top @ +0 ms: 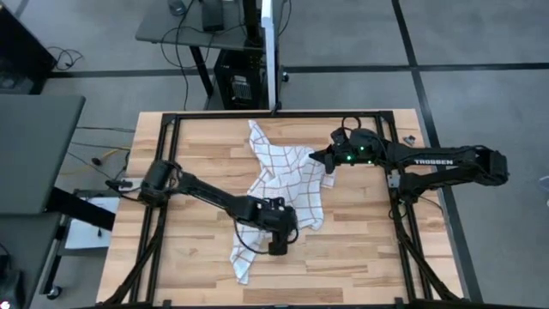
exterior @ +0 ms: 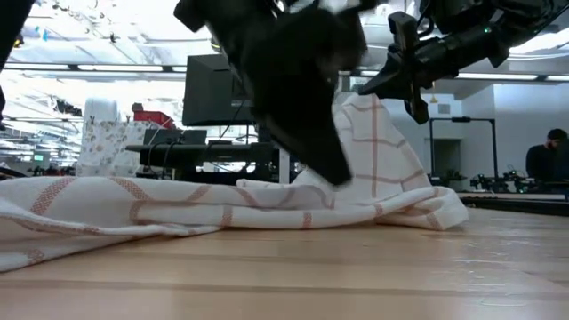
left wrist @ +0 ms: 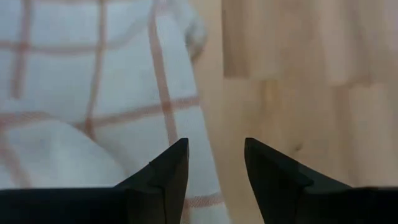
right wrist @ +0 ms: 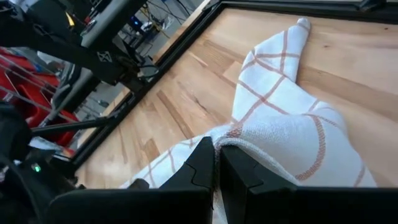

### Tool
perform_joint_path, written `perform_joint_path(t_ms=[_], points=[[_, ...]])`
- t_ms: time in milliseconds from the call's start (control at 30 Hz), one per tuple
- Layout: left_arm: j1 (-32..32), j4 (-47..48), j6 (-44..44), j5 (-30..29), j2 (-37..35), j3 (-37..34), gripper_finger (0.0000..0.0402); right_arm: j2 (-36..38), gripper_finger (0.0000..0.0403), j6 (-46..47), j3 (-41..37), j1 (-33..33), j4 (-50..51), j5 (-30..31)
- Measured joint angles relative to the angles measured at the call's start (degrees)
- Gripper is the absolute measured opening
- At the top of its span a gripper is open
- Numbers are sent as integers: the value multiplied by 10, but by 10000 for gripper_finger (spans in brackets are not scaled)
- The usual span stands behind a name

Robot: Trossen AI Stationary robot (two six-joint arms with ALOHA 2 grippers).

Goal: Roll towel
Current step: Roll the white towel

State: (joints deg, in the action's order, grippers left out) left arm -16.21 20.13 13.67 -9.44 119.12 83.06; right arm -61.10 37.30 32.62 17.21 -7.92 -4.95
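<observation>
A white towel with a red grid lies crumpled on the wooden table, running from the far middle to the near middle. My right gripper is at the towel's right side and is shut on it; it also shows in the low view. My left gripper is open, pointing down at the towel's near right edge, with one finger over cloth and the other over bare wood. In the low view its fingertip is down at the cloth. My right gripper pinches a raised fold at the towel's right edge between its two shut fingers. It comes from the table's right side, slanting a little down. The cloth there is lifted into a peak, and the rest of the towel lies on the table. I cannot tell whether my left gripper touches the cloth.
A black frame runs around the tabletop. Bare wood lies to the near right and the near left of the towel. A small dark object sits at the far right corner. A person shows far off in the room.
</observation>
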Motion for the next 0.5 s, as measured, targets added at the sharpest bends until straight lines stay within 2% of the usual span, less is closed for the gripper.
perform_joint_path(t_ms=[267, 333, 433, 500], points=[[-2, 60, 47, -38, 61, 55, 131, 0, 0, -5, 0, 0, 8, 0], [-3, 74, 60, -52, 63, 61, 103, 0, 0, -10, 0, 0, 16, 4], [-8, 110, 70, -61, 65, 75, 25, 0, 0, -17, 0, 5, 38, 29], [-13, 140, 70, -62, 65, 90, 10, 0, 0, -28, 0, 12, 56, 48]])
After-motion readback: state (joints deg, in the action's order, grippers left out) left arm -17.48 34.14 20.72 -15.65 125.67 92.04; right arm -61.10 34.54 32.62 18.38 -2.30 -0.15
